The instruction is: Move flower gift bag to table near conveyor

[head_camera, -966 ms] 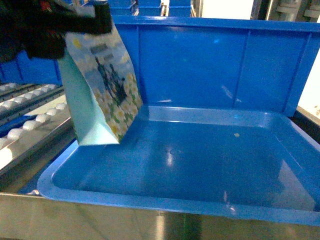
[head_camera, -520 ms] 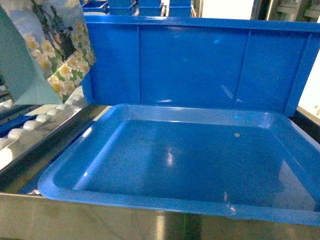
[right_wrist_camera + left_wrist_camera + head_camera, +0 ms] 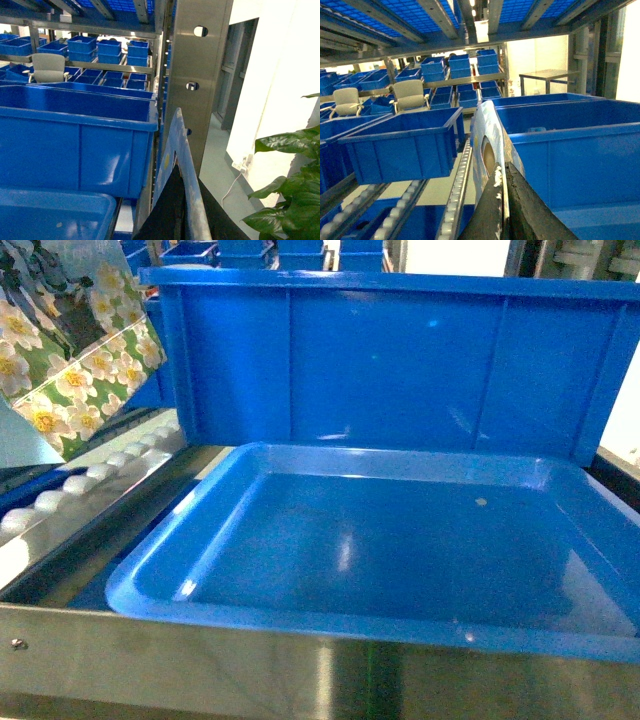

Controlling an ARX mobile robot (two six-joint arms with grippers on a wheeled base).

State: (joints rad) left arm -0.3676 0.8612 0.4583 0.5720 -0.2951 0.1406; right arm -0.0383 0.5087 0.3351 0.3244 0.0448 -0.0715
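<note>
Checking is requested: how far is the task advanced?

Reply: Above the conveyor (image 3: pixel 90 475), beside the blue bin (image 3: pixel 400 370), the flower gift bag (image 3: pixel 70 370) is held aloft. It is clamped between the jaws of the left gripper (image 3: pixel 502 200). Lifting is judged done. Transfer and placement remain, and the table is seen in the background.

Query: What is obscured?

Reply: The bag is cut off at the head view's edge. A thin pale shape appears at the right gripper (image 3: pixel 177 210). Its identity cannot be told.
</note>
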